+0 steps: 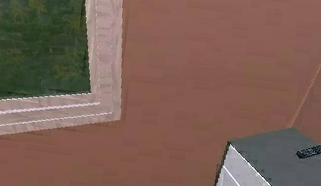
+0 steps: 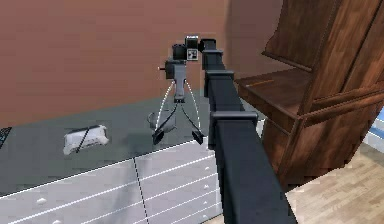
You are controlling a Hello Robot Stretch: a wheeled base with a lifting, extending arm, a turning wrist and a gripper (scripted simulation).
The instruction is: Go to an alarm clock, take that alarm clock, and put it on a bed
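Observation:
My gripper (image 2: pixel 177 134) hangs at the end of the dark arm (image 2: pixel 235 140), with its thin fingers (image 2: pixel 160 115) pointing down over the grey top of a white dresser (image 2: pixel 120 160). A rounded grey thing shows at and behind the spread fingers, but the gripper holds nothing. A small light grey boxy thing with a dark strip (image 2: pixel 85 138) lies on the same top, to the left of the gripper and apart from it. I cannot tell what it is.
A white-framed window (image 1: pixel 96 64) with greenery outside is set in the brown wall. The dresser (image 1: pixel 262 158) carries a small flat dark thing (image 1: pixel 312 151). Dark wooden shelving (image 2: pixel 320 80) stands right of the arm. A dark object (image 2: pixel 3 135) sits at the left edge.

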